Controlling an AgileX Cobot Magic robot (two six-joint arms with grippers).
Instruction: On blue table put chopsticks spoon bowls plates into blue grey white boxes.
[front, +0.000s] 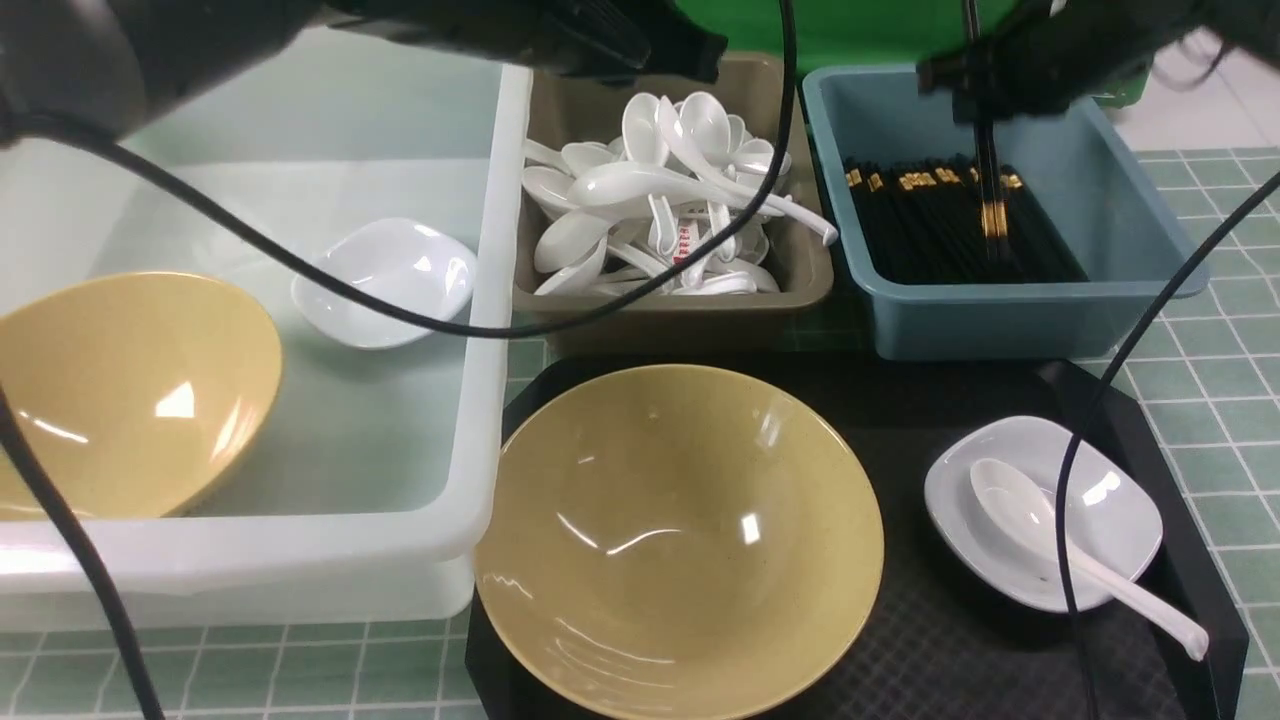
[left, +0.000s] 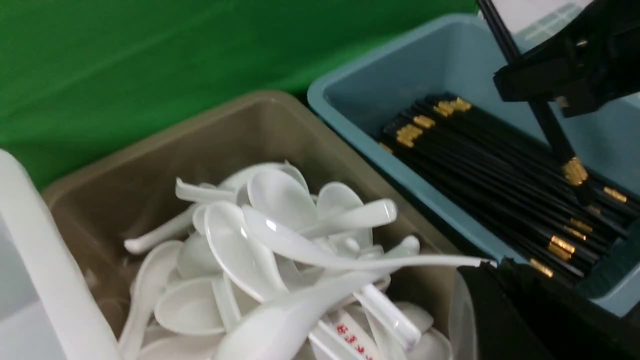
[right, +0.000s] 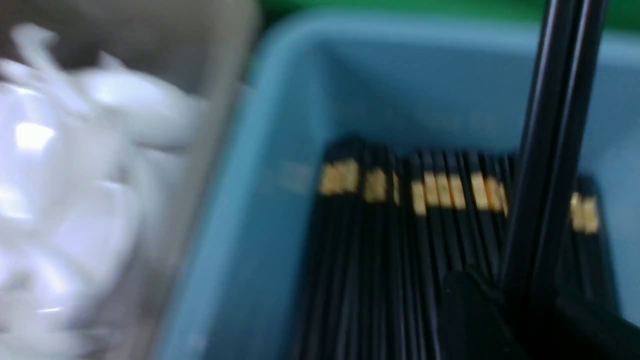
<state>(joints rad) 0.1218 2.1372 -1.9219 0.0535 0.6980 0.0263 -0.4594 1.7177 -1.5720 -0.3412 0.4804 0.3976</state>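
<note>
Fig.: chopstick-deposit step. R gripper (front: 978, 92) pinches a pair of thin glossy black gold-banded chopsticks (front: 991, 195), held near-upright with lower ends inside the teal-blue plastic box (front: 1040, 305). L gripper (front: 690, 48) hovers over the olive-grey plastic box (front: 680, 300), jaws pressed together, nothing visibly held. Next, prob.: release so the sticks fall flat inside the box. Then the glossy white soup spoon (front: 1030, 515), lying in the small white rounded-square dish (front: 1120, 500).
</note>
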